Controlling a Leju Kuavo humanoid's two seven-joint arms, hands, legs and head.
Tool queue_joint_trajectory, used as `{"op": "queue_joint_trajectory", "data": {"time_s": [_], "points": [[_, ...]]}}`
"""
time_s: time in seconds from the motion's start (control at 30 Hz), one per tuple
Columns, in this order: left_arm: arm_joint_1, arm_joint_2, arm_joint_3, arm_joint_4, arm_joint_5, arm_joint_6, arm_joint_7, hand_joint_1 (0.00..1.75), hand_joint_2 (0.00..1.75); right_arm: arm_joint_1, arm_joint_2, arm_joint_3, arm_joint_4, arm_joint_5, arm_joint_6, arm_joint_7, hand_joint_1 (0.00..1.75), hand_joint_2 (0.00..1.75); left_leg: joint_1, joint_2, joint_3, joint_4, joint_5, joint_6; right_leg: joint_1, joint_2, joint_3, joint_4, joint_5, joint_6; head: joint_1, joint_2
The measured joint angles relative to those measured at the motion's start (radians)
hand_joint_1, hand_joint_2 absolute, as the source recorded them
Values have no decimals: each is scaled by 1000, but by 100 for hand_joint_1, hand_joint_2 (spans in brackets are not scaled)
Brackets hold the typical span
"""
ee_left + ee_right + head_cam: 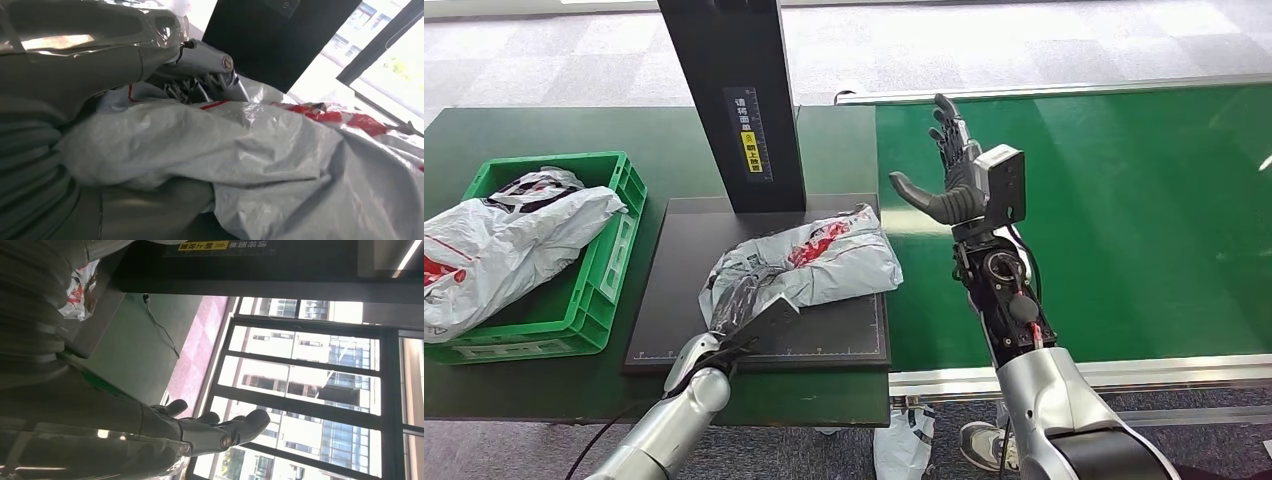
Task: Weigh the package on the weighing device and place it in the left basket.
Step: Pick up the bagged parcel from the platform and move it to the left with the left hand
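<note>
Package (809,262) lies on the scale platform (674,300), left hand (724,345) fingers gripping its 7 o'clock corner; right hand (952,170) spread empty; transfer to green basket (614,250) at 9 o'clock outstanding.

The head view looks down from high over the worktop (824,400), its black column (734,100) at 12 o'clock. The left wrist view sits close against the package (260,150), sharing it and that column. The right wrist view faces windows (310,380), sideways.

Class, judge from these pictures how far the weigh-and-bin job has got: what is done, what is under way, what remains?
Done: the package lies on the black weighing plate. Under way: the left hand grips its near end, as the left wrist view shows; the right hand is raised, holding nothing. Left: moving the package into the green basket, which already holds another bag.
</note>
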Motion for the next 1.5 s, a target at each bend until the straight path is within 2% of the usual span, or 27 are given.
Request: {"op": "queue_joint_trajectory", "data": {"time_s": [0.33,0.47,0.57,0.73,0.83,0.93,1.1,1.43,1.5], "points": [[-8,0,5,2,-22,-6,18,175,175,7,-7,0,-14,2,1,9,0,175,0,0,0,0,0,0,0,0,0,0,0,0,0,0],[-5,-3,9,-1,-12,32,-13,175,175,12,-10,0,-19,2,1,9,0,175,0,0,0,0,0,0,0,0,0,0,0,0,0,0],[12,-6,19,-33,14,126,-90,175,175,20,-13,-2,-28,2,0,10,0,175,0,0,0,0,0,0,0,0,0,0,0,0,0,0],[50,-9,40,-151,43,366,-223,175,175,29,-15,-3,-38,2,2,12,1,175,0,0,-1,0,0,0,0,0,0,0,0,0,0,0],[76,-10,57,-239,48,437,-291,175,175,27,-14,-3,-35,0,19,29,1,175,0,0,-1,0,0,0,0,0,0,0,0,0,0,0],[93,-15,88,-311,45,443,-338,175,175,20,-13,-5,-18,-35,51,60,0,175,0,0,-1,0,0,0,0,0,0,0,0,0,0,0],[98,-23,132,-371,50,443,-369,175,175,8,-4,-30,47,-162,117,98,0,175,0,-1,-1,0,0,0,0,0,0,0,0,0,0,0],[98,-31,159,-397,50,443,-373,175,175,-4,5,-46,103,-187,140,113,0,175,0,-1,-1,0,0,0,0,0,0,0,0,0,0,0],[98,-33,166,-397,43,443,-378,175,175,-13,8,-55,127,-255,197,172,0,87,0,0,-1,0,0,0,0,0,0,0,0,0,0,0]]}}
